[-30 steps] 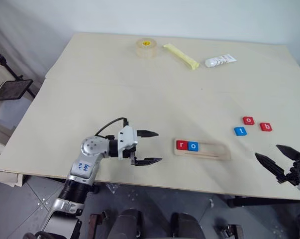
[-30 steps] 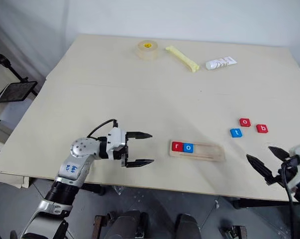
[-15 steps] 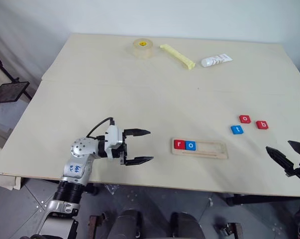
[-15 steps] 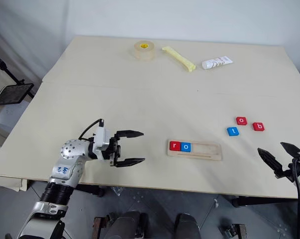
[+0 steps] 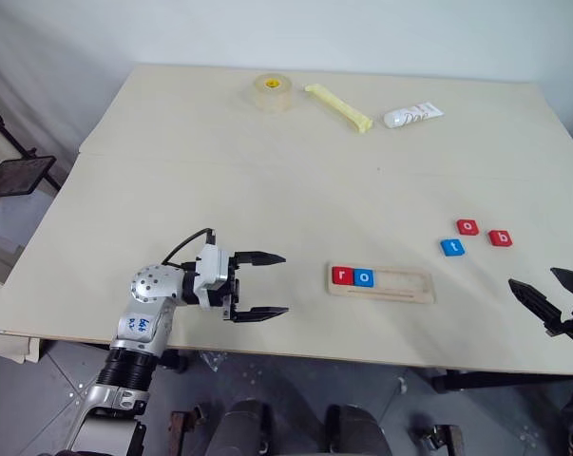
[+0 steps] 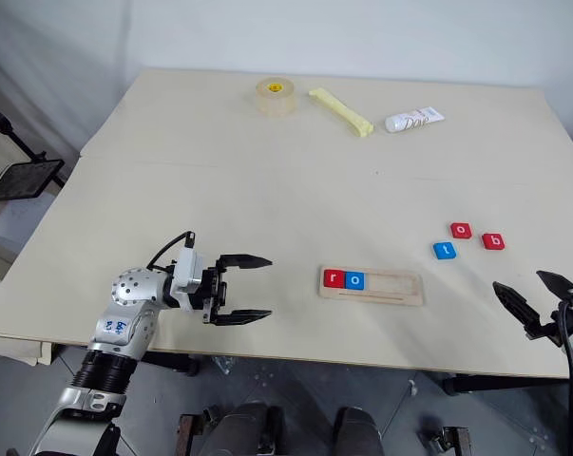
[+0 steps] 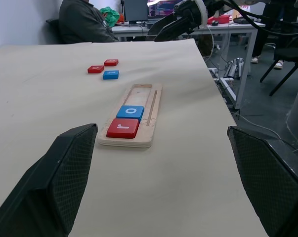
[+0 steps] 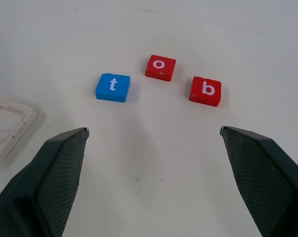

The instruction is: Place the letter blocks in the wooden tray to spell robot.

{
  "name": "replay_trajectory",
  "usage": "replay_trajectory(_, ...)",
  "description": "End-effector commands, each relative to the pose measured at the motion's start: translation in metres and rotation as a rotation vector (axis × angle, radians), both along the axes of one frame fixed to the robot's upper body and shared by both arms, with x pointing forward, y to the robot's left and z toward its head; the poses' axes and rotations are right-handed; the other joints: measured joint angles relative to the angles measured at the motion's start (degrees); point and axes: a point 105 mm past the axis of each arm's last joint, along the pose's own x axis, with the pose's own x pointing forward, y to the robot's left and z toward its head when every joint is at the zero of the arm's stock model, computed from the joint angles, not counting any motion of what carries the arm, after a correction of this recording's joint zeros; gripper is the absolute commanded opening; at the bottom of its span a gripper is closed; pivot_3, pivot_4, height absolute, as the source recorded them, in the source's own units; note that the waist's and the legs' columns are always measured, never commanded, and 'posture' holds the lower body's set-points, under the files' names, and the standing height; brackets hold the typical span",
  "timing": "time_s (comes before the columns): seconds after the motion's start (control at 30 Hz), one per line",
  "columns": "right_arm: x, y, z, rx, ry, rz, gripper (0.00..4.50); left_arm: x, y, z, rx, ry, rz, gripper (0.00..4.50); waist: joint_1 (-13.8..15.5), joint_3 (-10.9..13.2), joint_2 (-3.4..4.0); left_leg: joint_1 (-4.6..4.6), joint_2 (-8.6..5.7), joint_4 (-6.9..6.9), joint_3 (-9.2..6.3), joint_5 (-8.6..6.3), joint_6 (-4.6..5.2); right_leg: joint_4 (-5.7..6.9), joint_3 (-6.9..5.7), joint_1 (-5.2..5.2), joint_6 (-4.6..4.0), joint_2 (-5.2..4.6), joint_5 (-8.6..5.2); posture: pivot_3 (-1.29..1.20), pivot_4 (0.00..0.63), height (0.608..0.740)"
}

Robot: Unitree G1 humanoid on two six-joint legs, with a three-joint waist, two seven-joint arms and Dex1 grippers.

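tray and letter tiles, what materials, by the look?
Wooden tray: pale unfinished-looking wood, faint grain, matte, routed slot. Letter tiles, e.g. red r and blue t: uniform solid colour, rounded edges, slight sheen, white letters; probably painted wood or plastic, can't tell which.

We are seeing the wooden tray point(image 8: 9, 129) running off the right wrist view's edge, and the print on the white tube point(image 5: 412, 115) is staying too small to read.
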Motion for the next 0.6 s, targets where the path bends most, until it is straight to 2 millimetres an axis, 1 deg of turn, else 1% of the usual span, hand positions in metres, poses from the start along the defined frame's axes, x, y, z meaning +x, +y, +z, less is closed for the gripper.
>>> replay_trajectory(0.03, 0.011, -0.008, 0.01, -0.024, -0.027, -0.047, 4.5, -0.004, -0.006, 0.005, -0.011, -0.047, -0.019, 4.46, -0.04, 0.0, 0.0, 0.0, 0.0, 0.0, 0.0, 0.0, 0.0, 0.0, 0.0, 0.0, 0.0, 0.0, 0.0, 0.0, 0.15, 0.74)
replay_trajectory(0.2, 0.032, -0.016, 0.009, 0.003, -0.03, -0.116, 4.5, -0.006, -0.008, 0.003, -0.008, -0.052, -0.028, 4.46, -0.14, -0.02, 0.04, 0.01, 0.02, -0.01, 0.03, 0.01, -0.01, 0.01, 0.02, -0.02, 0.0, 0.01, 0.0, 0.0, 0.15, 0.74)
replay_trajectory(0.33, 0.068, -0.017, 0.003, 0.024, -0.011, -0.141, 4.5, -0.004, -0.015, 0.003, -0.006, -0.065, -0.047, 4.46, -0.29, -0.02, 0.04, 0.01, 0.0, 0.01, 0.06, 0.02, 0.0, 0.02, 0.04, -0.02, 0.0, 0.0, 0.0, 0.0, 0.15, 0.74)
replay_trajectory(0.43, 0.089, -0.018, -0.002, 0.039, -0.002, -0.166, 4.5, -0.002, -0.019, 0.004, -0.006, -0.072, -0.048, 4.46, -0.4, -0.02, 0.05, 0.0, 0.02, 0.01, 0.11, 0.03, 0.0, 0.01, 0.04, -0.05, 0.0, 0.01, 0.0, 0.0, 0.15, 0.74)
replay_trajectory(0.5, 0.098, -0.02, -0.004, 0.049, -0.002, -0.181, 4.5, -0.002, -0.019, 0.004, -0.006, -0.078, -0.046, 4.46, -0.24, -0.02, 0.06, -0.02, 0.02, -0.01, 0.09, 0.03, 0.0, 0.02, 0.01, -0.07, 0.0, 0.01, 0.0, 0.0, 0.15, 0.74)
replay_trajectory(0.6, 0.108, -0.02, -0.014, 0.046, 0.029, -0.192, 4.5, -0.002, -0.019, 0.006, -0.008, -0.084, -0.042, 4.46, -0.16, -0.02, 0.06, -0.07, -0.01, -0.03, 0.0, 0.02, 0.01, 0.04, -0.05, -0.08, 0.0, 0.0, 0.0, 0.0, 0.15, 0.74)
